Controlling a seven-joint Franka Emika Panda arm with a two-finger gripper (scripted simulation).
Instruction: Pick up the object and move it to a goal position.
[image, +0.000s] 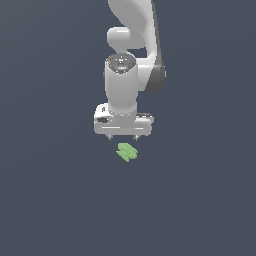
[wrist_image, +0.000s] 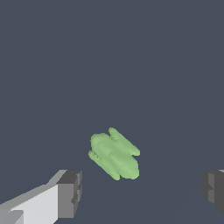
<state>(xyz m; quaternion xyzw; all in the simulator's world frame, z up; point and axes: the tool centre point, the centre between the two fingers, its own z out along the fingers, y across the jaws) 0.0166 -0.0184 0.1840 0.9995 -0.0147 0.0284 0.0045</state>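
Note:
The object (image: 127, 152) is a small light-green lumpy piece with several rounded lobes, lying on the dark grey floor. My white gripper (image: 123, 138) hangs just above and slightly behind it in the exterior view, fingers pointing down. In the wrist view the object (wrist_image: 114, 153) lies ahead of the line between the two fingertips, nearer the one finger (wrist_image: 70, 192) than the other finger (wrist_image: 214, 190). The gripper (wrist_image: 142, 192) stands wide open with nothing between its fingers and does not touch the object.
Only the flat dark grey floor (image: 50, 200) surrounds the object. The white arm (image: 135, 45) rises behind the gripper toward the top of the exterior view.

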